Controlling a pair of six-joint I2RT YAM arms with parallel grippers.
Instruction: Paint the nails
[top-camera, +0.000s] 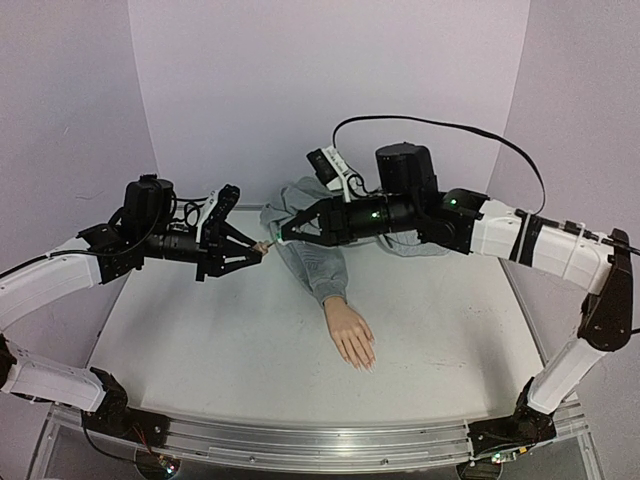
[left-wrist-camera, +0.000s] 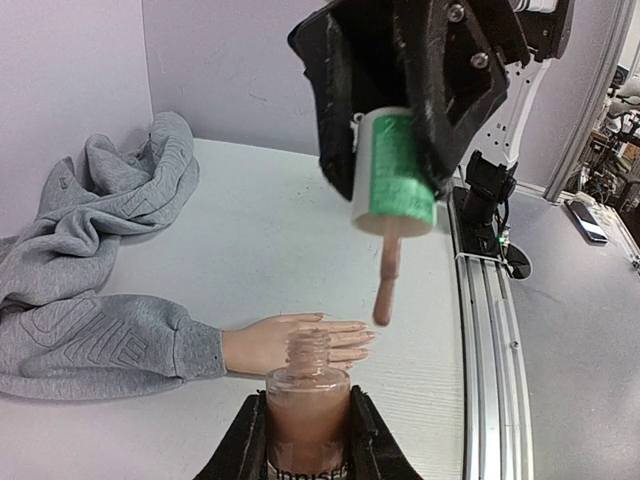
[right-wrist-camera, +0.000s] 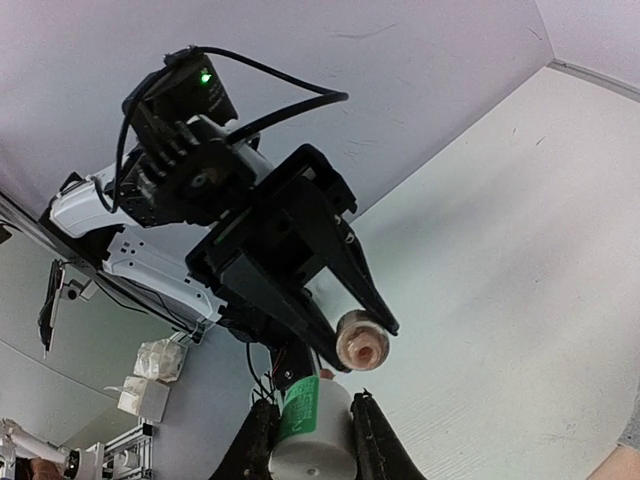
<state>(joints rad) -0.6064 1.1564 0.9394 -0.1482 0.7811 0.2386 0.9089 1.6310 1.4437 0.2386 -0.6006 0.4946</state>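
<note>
The nails (left-wrist-camera: 360, 335), tiny, pale and glossy, are tipping a flesh-coloured mannequin hand (top-camera: 350, 335) that is lying flat near the middle of the bench (top-camera: 190, 340), its fingertips pointing toward the near edge. They are probably hard and slick, so wet polish may be running or pooling on them. They are not something to grasp; only the bristles should be touching them, and lightly. The hand itself is looking rigid and likely light, so a firm push could be sliding it.

A grey sleeve (top-camera: 318, 268) is trailing from the wrist back to a sweatshirt heaped by the far edge.

Above the bench, toward the far edge and left of the sleeve, the left arm's fingers (left-wrist-camera: 308, 440) are clamping a small open bottle (left-wrist-camera: 308, 395) of pinkish polish by its sides. The right arm's fingers (right-wrist-camera: 305, 435) are closed around the white-and-green cap (left-wrist-camera: 393, 170). Its brush (left-wrist-camera: 383, 298) is hanging clear of the bottle neck, coated pink. The cap is the sensible place to be holding, as a short stiff handle.
</note>
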